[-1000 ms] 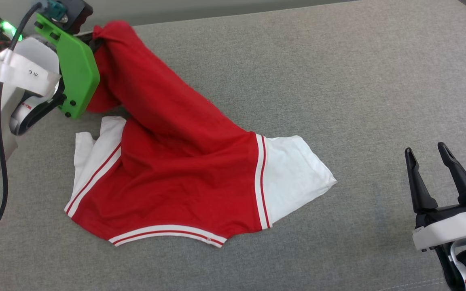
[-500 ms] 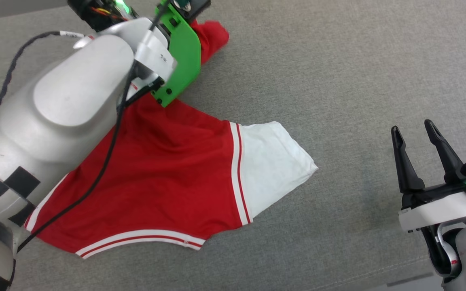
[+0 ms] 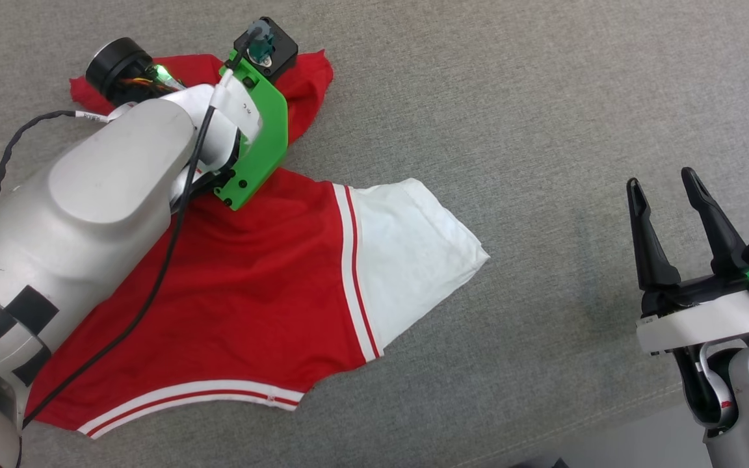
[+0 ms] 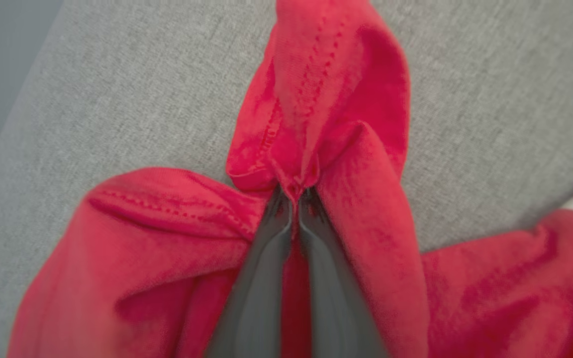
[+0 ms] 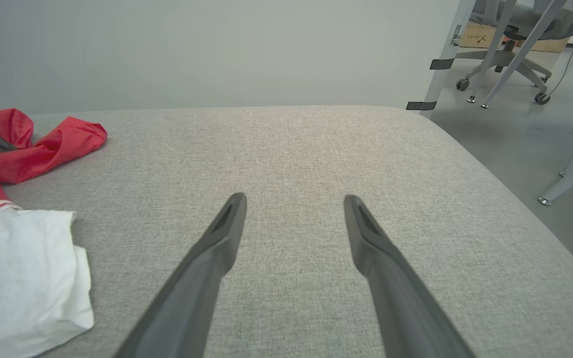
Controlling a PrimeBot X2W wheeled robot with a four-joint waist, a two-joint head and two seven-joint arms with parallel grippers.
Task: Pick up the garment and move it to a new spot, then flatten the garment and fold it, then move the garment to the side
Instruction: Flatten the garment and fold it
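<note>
The garment [image 3: 251,286], a red jersey shirt with white sleeves and striped trim, lies spread over the grey cushion [image 3: 511,97], back side up, so no letters show. A white sleeve [image 3: 407,253] points right. My left gripper [image 4: 294,195] is shut on a bunched fold of the shirt's red hem [image 4: 326,89], low over the cushion at the far left; in the head view the green wrist mount [image 3: 254,143] covers its fingers. My right gripper [image 3: 662,182] hovers open at the right, apart from the garment, nothing between its fingers [image 5: 227,233].
The cushion's right edge [image 5: 490,164] drops to a grey floor with metal frame legs [image 5: 445,54] and an office chair [image 5: 510,44]. A pale wall [image 5: 217,49] stands behind the cushion. Bare cushion lies between the white sleeve and my right gripper.
My left arm has swung the held hem from high at the far left down onto the cushion, leaving the shirt's hem end bunched. The head camera shifted too. The right gripper stays open.
</note>
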